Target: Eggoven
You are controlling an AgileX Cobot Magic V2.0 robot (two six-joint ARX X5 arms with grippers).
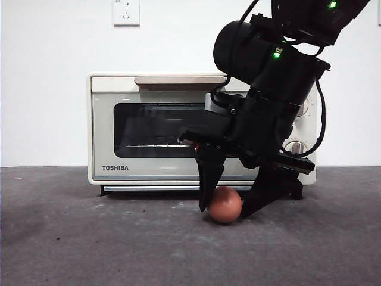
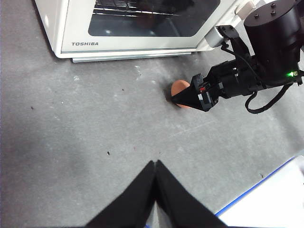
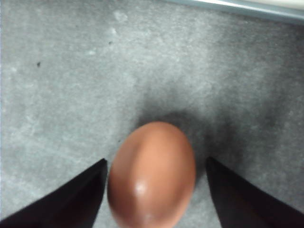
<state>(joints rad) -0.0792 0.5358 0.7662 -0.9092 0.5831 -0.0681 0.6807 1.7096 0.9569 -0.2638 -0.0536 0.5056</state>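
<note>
The egg (image 1: 224, 204) lies on the grey table (image 1: 89, 238), just in front of the closed oven (image 1: 149, 128). The right gripper (image 1: 225, 205) straddles it, its 2 jaws spread on either side; in the right wrist view narrow gaps remain, so nothing is grasped. The left gripper (image 2: 155, 164) waits clenched, well apart. Judgement: light, smooth, brittle; grip gently across the widest middle.
</note>
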